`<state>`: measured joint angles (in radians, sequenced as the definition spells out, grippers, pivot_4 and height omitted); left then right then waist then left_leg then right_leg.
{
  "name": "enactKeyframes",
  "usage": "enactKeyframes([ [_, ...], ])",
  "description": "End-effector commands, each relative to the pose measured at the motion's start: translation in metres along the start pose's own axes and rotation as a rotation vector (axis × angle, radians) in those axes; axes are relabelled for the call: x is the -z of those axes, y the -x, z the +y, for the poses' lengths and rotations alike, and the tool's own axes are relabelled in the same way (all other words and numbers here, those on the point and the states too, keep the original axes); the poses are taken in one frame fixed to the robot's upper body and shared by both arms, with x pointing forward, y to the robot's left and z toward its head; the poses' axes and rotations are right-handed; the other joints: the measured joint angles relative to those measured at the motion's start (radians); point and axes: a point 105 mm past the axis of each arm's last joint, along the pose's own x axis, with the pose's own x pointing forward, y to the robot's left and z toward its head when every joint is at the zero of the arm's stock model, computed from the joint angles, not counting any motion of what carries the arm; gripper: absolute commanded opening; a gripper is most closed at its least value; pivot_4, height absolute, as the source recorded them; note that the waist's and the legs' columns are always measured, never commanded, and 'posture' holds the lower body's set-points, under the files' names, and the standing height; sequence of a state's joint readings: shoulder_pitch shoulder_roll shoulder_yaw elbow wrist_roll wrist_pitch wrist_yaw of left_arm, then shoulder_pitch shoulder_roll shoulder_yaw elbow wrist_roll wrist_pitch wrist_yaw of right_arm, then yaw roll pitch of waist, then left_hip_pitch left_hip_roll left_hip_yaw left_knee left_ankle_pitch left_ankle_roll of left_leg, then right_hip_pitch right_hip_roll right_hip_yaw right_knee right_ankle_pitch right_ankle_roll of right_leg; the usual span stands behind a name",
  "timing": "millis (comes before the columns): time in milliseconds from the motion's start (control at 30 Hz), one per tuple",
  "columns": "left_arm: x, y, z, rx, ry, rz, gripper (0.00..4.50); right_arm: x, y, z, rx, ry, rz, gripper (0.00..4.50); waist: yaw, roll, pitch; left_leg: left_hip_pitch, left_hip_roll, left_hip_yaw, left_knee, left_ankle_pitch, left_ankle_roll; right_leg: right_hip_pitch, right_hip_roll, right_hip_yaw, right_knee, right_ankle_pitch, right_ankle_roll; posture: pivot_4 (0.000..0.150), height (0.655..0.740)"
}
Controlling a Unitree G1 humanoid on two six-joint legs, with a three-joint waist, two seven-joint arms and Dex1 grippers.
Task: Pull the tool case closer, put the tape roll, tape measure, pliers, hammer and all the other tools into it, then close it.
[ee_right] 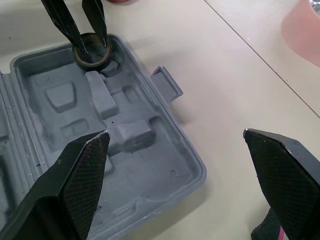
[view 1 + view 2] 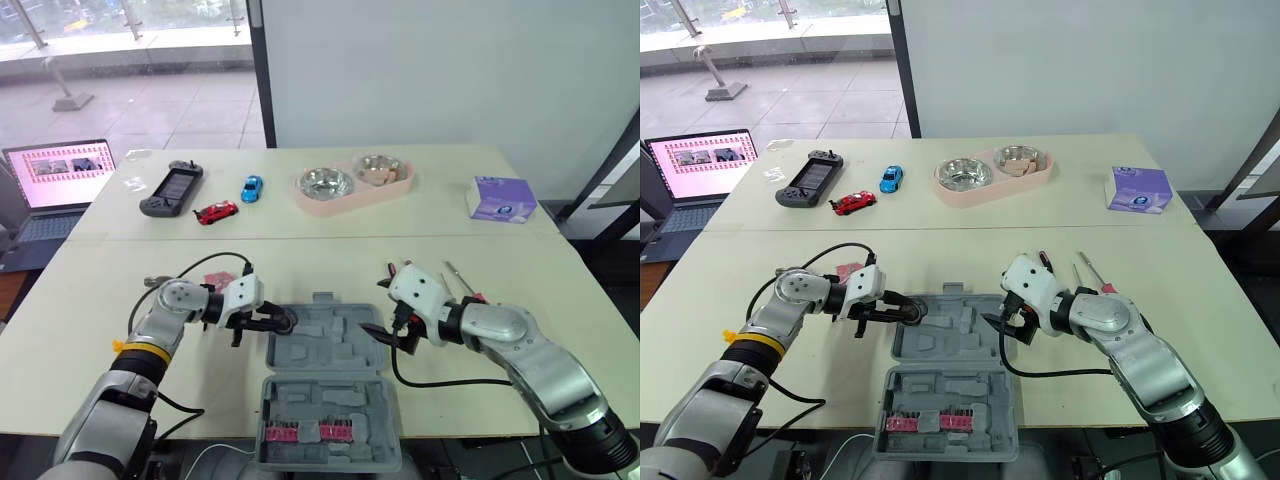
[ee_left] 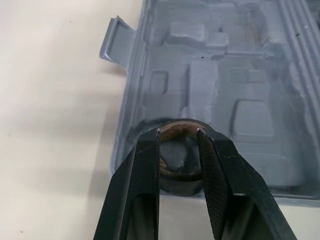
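Our left claw (image 3: 178,137) is nearly closed, its two fingertips at the ring of the tape roll (image 3: 181,187), with the hole between them. The roll sits low over the corner of the case (image 2: 330,345) at about 10 o'clock, reading the dial from the head views with the case's middle as centre. We cannot tell whether it already rests in its round recess or hangs just above it.

Our right claw (image 1: 175,132) is spread wide and holds nothing, hovering by the case's edge at 1 o'clock.

The case lies open at the near edge of the worktop (image 2: 100,330), its lid (image 2: 330,425) away from us at 12 o'clock, so we judge the pulling done and the packing just begun, with the roll as the first item. Next, we think, the left claw needs to seat the roll square in its recess, open and lift straight off so the ring is not dragged out. The right claw can then turn to the red-handled tools (image 2: 1087,272) at 2 o'clock; we cannot tell which tools they are.

We read no brand on the case. The purple box (image 2: 501,197) at 1 o'clock carries print too small to read, as does the laptop (image 2: 60,165) at 10 o'clock.
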<state>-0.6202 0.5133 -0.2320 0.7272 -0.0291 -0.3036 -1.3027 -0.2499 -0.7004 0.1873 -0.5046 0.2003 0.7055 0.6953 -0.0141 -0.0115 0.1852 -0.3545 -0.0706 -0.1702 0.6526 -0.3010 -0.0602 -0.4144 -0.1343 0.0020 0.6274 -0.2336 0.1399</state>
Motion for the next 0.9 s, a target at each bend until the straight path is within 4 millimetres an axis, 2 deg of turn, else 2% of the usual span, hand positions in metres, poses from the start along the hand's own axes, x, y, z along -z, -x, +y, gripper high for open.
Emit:
enactKeyframes([
  [33,0.025,-0.002,-0.009,0.025,0.042,0.11,1.21,-0.009,0.006,-0.004,0.023,0.032,-0.024,4.5,0.0,0.0,0.0,0.0,0.0,0.0,0.0,0.0,0.0,0.0,0.0,0.0,0.0,0.0,0.0,0.15,0.736],
  [200,0.021,-0.001,-0.005,0.048,0.029,0.123,1.21,-0.008,0.006,-0.005,0.028,0.03,-0.02,4.5,-0.002,0.0,-0.001,0.001,0.0,0.0,0.0,0.0,0.0,0.001,0.0,0.0,0.0,0.0,0.0,0.15,0.736],
  [367,-0.005,0.003,0.009,0.046,0.017,0.066,1.21,-0.008,0.005,-0.004,0.029,0.027,-0.02,4.5,-0.003,0.0,-0.001,0.0,0.0,0.0,0.0,0.0,0.0,0.0,0.0,0.0,0.0,0.0,0.0,0.15,0.736],
  [567,-0.032,0.015,0.016,0.052,0.011,0.007,1.21,-0.007,0.004,-0.002,0.031,0.02,-0.024,4.5,-0.003,-0.001,0.0,-0.003,0.0,0.0,0.0,0.0,0.0,-0.003,0.0,0.0,0.001,0.0,0.0,0.15,0.736],
  [733,-0.035,0.025,0.013,0.107,-0.02,0.073,1.21,-0.007,0.002,-0.002,0.034,0.015,-0.028,4.5,-0.002,-0.001,0.0,-0.004,0.0,0.0,0.0,0.0,0.0,-0.004,0.0,0.0,0.001,0.0,0.0,0.15,0.736],
  [900,-0.038,0.021,0.008,0.138,-0.035,0.099,1.21,-0.008,-0.001,0.001,0.038,0.01,-0.037,4.5,0.0,-0.001,0.0,-0.004,0.0,0.0,0.0,0.0,0.0,-0.004,0.0,0.0,0.0,0.0,0.0,0.15,0.736],
])
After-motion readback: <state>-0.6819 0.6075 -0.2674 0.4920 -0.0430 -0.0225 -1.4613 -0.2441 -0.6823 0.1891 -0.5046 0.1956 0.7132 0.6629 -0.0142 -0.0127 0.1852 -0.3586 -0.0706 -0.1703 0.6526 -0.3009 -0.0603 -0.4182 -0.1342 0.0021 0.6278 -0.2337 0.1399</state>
